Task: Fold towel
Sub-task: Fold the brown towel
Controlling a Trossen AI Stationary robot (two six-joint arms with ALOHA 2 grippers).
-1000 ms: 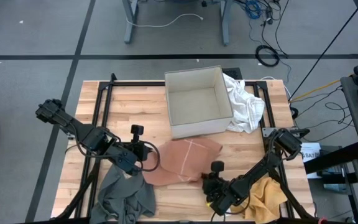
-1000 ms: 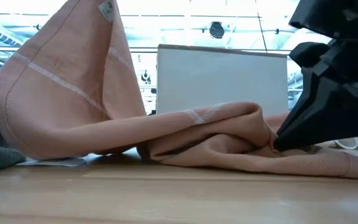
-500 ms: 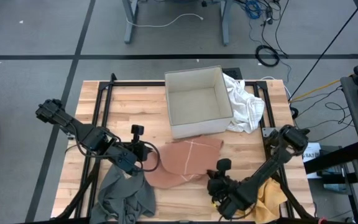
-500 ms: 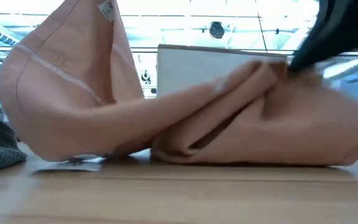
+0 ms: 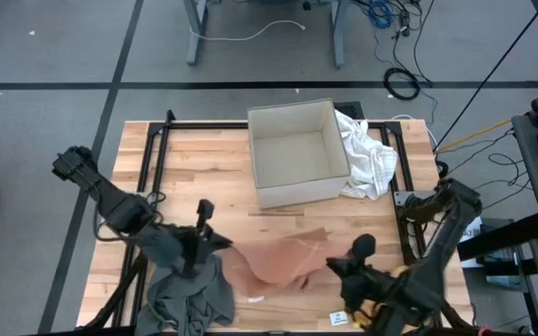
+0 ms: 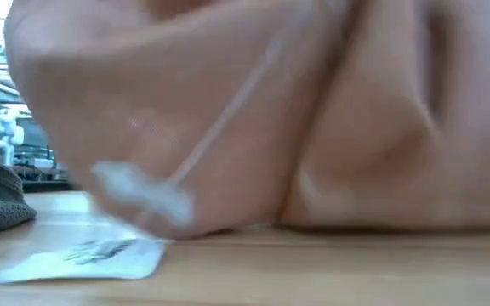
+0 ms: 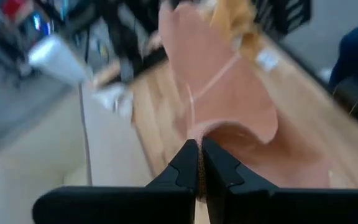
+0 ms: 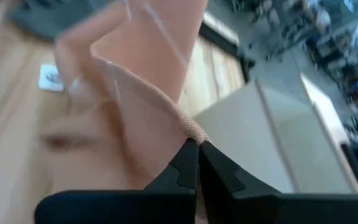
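The pink towel (image 5: 283, 259) hangs between my two grippers near the table's front edge. In the low view, the towel (image 6: 313, 110) fills the frame and its lowest folds meet the wood. My left gripper (image 5: 220, 245) is shut on the towel's left end and shows in its wrist view (image 7: 197, 163). On the towel's right end my right gripper (image 5: 340, 265) is shut too, seen in its own wrist view (image 8: 193, 155). My left gripper pinches the towel's left edge (image 7: 194, 132) between its two fingers, coming slanting down from the table's left. The cloth runs away from the fingers as a curled sheet toward the right arm. My right gripper pinches a hemmed corner (image 8: 188, 129) of the towel's right end between its fingers, slanting down from the right. The cloth drops from that corner in loose folds to the table.
A grey cloth (image 5: 190, 285) lies heaped under the left arm and a yellow cloth (image 5: 381, 291) under the right arm. The open white box (image 5: 297, 154) stands at the far middle with a white cloth (image 5: 370, 157) beside it. A paper tag (image 6: 83, 257) lies on the wood.
My right gripper has risen a good way with the towel's right end. The left gripper has gone a little up and toward the near edge. The towel, which lay in folds before the box with its left end held up, is pulled up and toward the near edge, bunched between both grippers.
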